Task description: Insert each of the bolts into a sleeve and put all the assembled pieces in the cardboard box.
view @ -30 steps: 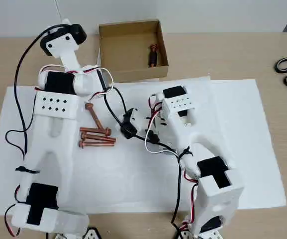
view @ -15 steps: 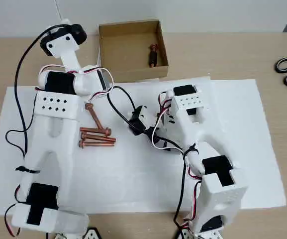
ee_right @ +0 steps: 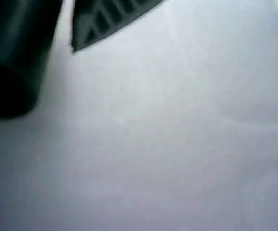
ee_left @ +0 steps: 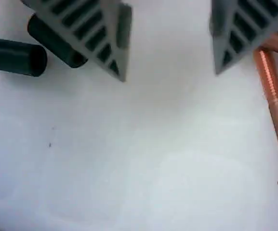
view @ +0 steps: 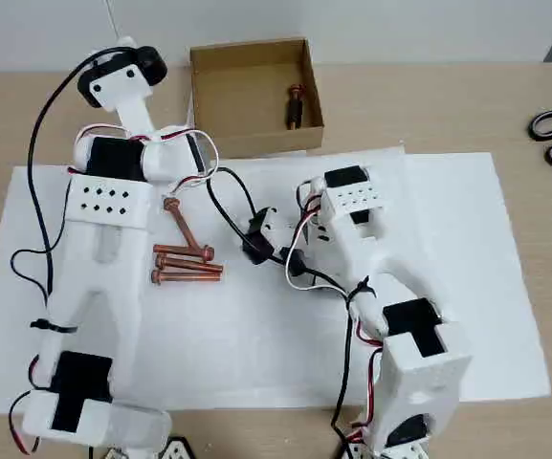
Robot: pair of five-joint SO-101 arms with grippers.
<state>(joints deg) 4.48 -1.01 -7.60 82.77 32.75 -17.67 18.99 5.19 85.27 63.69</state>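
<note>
1. High view: the cardboard box (view: 242, 96) sits near the far edge of the tabletop (view: 467, 105), one assembled piece (view: 295, 105) inside. Loose bolts (view: 187, 265) lie on the white paper (view: 448, 287) between the arms, with open room to the right.
2. Left wrist view: the left gripper (ee_left: 170, 70) hangs open over bare paper between a bolt (ee_left: 273, 106) and two black sleeves (ee_left: 13, 57), probably ready to pick.
3. Right wrist view: the right gripper (ee_right: 66, 38) is low beside a sleeve (ee_right: 13, 57); I cannot tell whether it is open or closed.
</note>
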